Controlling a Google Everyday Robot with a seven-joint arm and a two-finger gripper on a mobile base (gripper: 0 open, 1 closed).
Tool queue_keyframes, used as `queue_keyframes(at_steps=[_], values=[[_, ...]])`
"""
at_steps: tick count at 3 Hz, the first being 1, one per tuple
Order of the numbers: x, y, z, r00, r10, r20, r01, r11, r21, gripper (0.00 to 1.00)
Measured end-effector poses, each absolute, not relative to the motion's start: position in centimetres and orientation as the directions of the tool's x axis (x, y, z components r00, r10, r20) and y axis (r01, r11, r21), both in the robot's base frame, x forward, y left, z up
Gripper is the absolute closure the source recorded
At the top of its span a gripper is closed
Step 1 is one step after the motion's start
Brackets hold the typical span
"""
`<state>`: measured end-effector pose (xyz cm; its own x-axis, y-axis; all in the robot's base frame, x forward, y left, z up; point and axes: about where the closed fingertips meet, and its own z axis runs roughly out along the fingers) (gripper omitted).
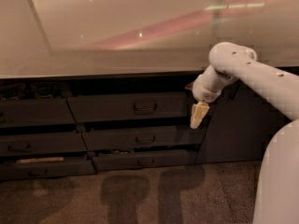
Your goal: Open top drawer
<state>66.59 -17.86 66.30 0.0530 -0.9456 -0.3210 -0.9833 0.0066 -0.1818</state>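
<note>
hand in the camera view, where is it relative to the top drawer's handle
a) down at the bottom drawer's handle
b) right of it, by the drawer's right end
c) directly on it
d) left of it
b: the hand hangs pointing down at the right end of the top drawer, clearly to the right of its loop handle and apart from it.
</note>
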Motion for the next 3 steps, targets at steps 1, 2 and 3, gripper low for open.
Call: queue_keyframes(at_steps=[1, 2, 3], values=[[65.46, -18.43, 64.15, 0.019, -0.96, -0.279, -0.986, 0.029, -0.165, 0.0], [65.46, -18.43, 64.14, 0.019, -0.96, -0.279, -0.986, 0.029, -0.165, 0.0], [65.46, -18.43, 64.14, 0.019, -0.96, -0.279, -0.986, 0.029, -0.165, 0.19]])
